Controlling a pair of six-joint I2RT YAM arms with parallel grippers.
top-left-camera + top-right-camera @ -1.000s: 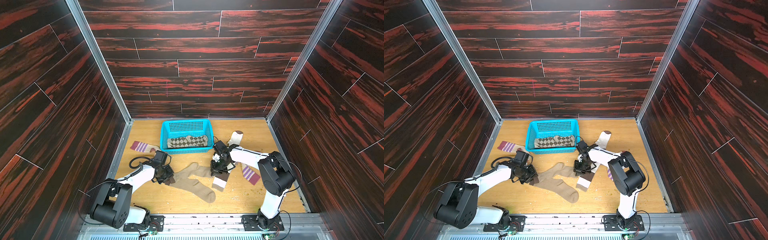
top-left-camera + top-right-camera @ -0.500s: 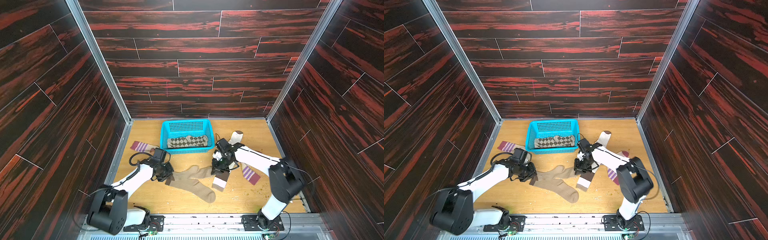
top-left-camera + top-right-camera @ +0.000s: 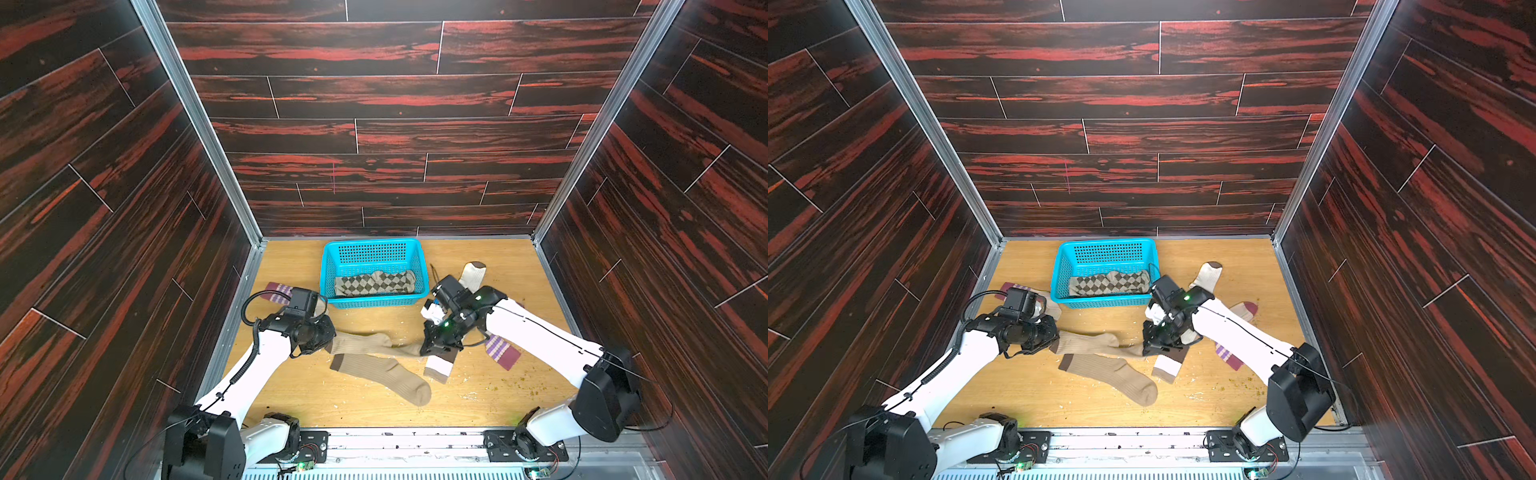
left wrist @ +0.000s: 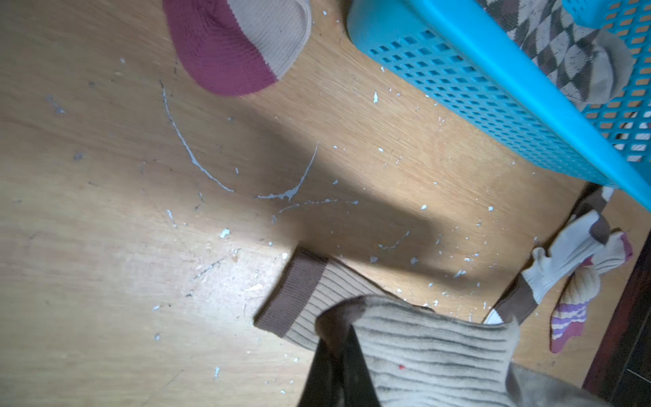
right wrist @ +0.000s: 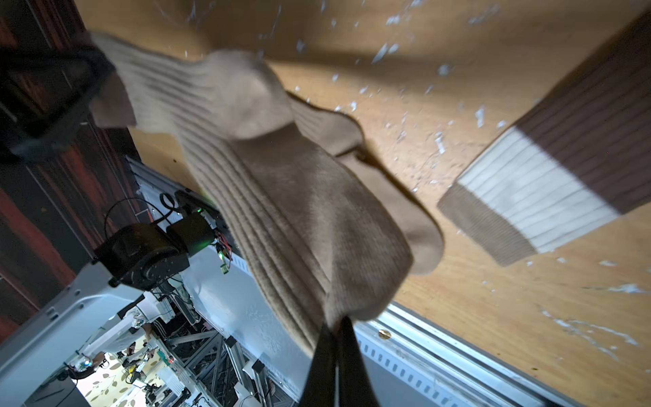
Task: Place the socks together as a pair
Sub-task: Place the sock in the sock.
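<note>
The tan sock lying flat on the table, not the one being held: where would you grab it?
Probably its darker cuff, pinched from above, from the side of the left arm. The flat sock offers no bulk to clamp, but the cuff is a straight, free end pointing toward that arm. The held sock stretches close by, so come in carefully.

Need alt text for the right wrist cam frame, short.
The right gripper, shut, pinches one end of a ribbed tan sock that stretches away above the wooden table. A second tan sock lies beneath it, and a white and brown banded sock lies beside them.
</note>
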